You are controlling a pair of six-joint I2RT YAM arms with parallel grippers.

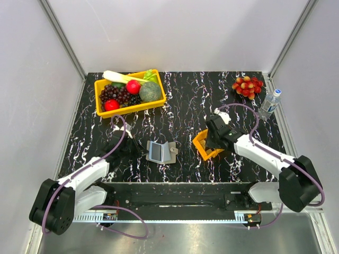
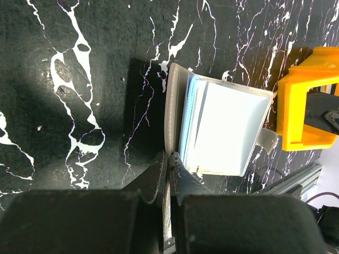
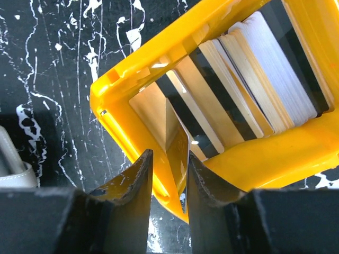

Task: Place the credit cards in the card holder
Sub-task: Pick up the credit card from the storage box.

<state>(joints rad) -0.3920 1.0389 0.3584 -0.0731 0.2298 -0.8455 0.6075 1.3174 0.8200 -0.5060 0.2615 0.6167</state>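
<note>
My left gripper [image 2: 169, 159] is shut tight on the near edge of the holder's [image 2: 222, 127] taupe cover; a thin strip of that cover runs down between the two fingers. The holder lies open on the desk [image 1: 185, 106], its pale blue-grey pockets facing up, with its tab pointing at the tray [image 2: 304, 106] just beside it. From above, the holder [image 1: 160, 152] sits between my two grippers, with the left gripper [image 1: 139, 152] at its left side.

My right gripper [image 1: 212, 143] is down at the tray [image 1: 201, 142]. Its fingers stand apart on either side of one silvery card [image 3: 177, 143] that stands on edge at the near end of the tray [image 3: 122, 84]. One finger is against the card; a wide gap shows at the other, so I am around it rather than clamped on it. The other cards [image 3: 254, 79], tan, dark and white-edged, stand packed in a row deeper in the tray.

Far back on the desk are a yellow bin [image 1: 130, 110] of fruit and vegetables and, at the right, a bottle [image 1: 270, 103].
</note>
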